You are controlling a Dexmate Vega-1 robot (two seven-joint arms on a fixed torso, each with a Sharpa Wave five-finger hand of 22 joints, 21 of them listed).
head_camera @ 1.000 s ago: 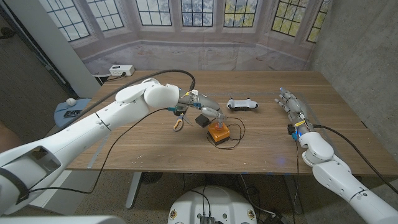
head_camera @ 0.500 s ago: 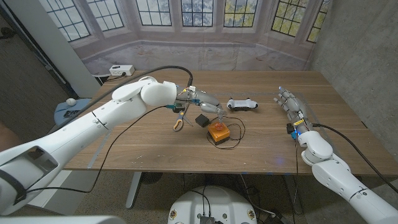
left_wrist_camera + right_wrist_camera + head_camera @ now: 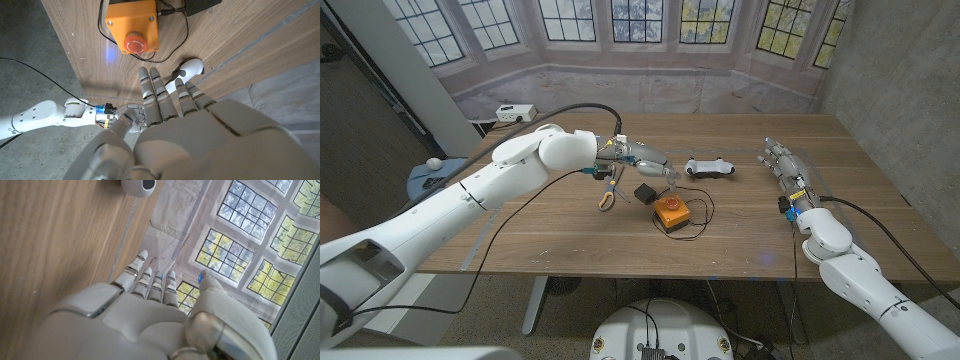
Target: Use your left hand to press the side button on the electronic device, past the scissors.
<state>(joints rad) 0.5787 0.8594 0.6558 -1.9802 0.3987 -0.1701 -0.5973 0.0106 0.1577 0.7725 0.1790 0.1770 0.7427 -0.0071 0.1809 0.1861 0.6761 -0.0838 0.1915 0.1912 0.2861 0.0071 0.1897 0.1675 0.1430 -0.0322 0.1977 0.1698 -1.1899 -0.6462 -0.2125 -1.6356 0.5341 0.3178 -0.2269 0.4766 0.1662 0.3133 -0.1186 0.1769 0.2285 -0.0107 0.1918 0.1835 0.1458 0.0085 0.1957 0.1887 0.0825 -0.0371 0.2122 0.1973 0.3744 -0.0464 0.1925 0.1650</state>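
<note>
Surroundings: a white game controller (image 3: 710, 168) lies beyond the orange box; a small black block (image 3: 644, 192) sits just left of it, and orange-handled scissors (image 3: 607, 196) lie near the left hand.
Device: the boxy orange electronic device (image 3: 670, 213), topped with a round red button (image 3: 135, 44) and ringed by thin black cable (image 3: 703, 213), sits mid-table on the wood-grain table (image 3: 570, 240).
Left hand: the left hand (image 3: 642, 160) hovers above the table behind the device, fingers partly bent, holding nothing.
Right hand: the right hand (image 3: 786, 167) lies near the table's right edge, fingers extended, empty.

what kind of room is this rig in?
Likely an indoor test room dressed with a backdrop: a wooden table, a printed bay-window backdrop behind it, and a power strip at the far edge.
</note>
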